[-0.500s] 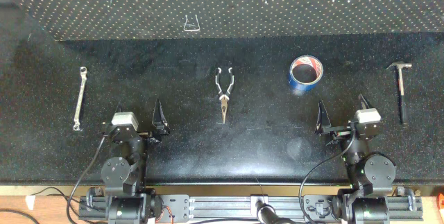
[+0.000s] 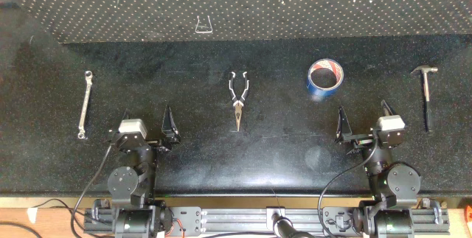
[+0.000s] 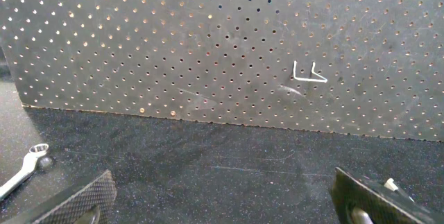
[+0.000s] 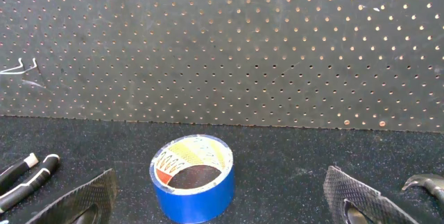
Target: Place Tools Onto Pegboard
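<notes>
Near the black worktop's (image 2: 280, 157) front edge, the left gripper (image 2: 147, 121) and right gripper (image 2: 363, 117) gape empty; a blue tape roll (image 2: 325, 77) sits nearer the perforated pegboard (image 2: 221, 2).

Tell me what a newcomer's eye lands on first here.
The blue tape roll stands out on the black table, right of centre, ahead of the open right claw. A wrench, pliers and a hammer lie spread across the table from left to right, and the pegboard behind them holds bare hooks.

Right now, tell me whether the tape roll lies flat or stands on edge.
Flat: the tape roll rests on one face, its hole pointing up.
</notes>
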Action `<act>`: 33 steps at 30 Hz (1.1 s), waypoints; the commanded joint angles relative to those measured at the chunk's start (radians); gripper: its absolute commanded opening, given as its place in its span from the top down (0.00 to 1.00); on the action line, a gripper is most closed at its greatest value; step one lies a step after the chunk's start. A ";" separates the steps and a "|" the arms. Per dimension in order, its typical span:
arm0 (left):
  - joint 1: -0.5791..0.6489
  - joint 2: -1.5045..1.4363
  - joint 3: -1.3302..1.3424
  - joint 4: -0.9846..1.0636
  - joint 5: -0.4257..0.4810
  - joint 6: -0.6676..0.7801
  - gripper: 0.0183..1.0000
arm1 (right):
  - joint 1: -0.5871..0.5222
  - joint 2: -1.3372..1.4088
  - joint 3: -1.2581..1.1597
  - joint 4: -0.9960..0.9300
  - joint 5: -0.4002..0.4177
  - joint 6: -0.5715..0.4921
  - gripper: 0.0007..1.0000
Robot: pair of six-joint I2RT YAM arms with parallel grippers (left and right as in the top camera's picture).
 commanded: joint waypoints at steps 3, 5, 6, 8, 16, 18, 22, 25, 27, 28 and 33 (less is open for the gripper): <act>0.004 -0.008 -0.002 -0.006 0.003 0.013 0.00 | 0.006 -0.012 -0.002 -0.009 0.013 -0.014 0.02; 0.004 -0.008 -0.002 -0.006 0.004 0.013 0.00 | 0.006 -0.012 -0.002 -0.009 0.013 -0.014 0.02; 0.004 -0.008 -0.002 -0.006 0.003 0.013 0.00 | 0.006 -0.012 -0.002 -0.009 0.013 -0.014 0.02; 0.004 -0.008 -0.002 -0.006 0.003 0.013 0.00 | 0.006 -0.012 -0.002 -0.009 0.013 -0.014 0.02; 0.004 -0.008 -0.002 -0.006 0.004 0.013 0.00 | 0.006 -0.012 -0.002 -0.009 0.013 -0.014 0.02; 0.004 -0.008 -0.002 -0.006 0.004 0.013 0.00 | 0.006 -0.012 -0.002 -0.009 0.013 -0.014 0.02; 0.003 -0.007 -0.002 -0.002 0.035 0.013 0.00 | 0.006 -0.012 -0.002 -0.009 0.013 -0.014 0.03; 0.032 0.162 0.098 -0.087 0.062 0.225 0.01 | 0.006 -0.012 -0.002 -0.009 0.013 -0.014 0.02; 0.151 0.465 0.343 -0.336 0.027 0.268 0.01 | 0.006 -0.012 -0.002 -0.009 0.013 -0.014 0.02; 0.247 0.636 0.493 -0.494 0.025 0.284 0.01 | 0.006 -0.012 -0.002 -0.009 0.013 -0.014 0.02; 0.576 1.096 0.927 -0.969 -0.039 0.486 0.01 | 0.006 -0.012 -0.002 -0.009 0.013 -0.014 0.02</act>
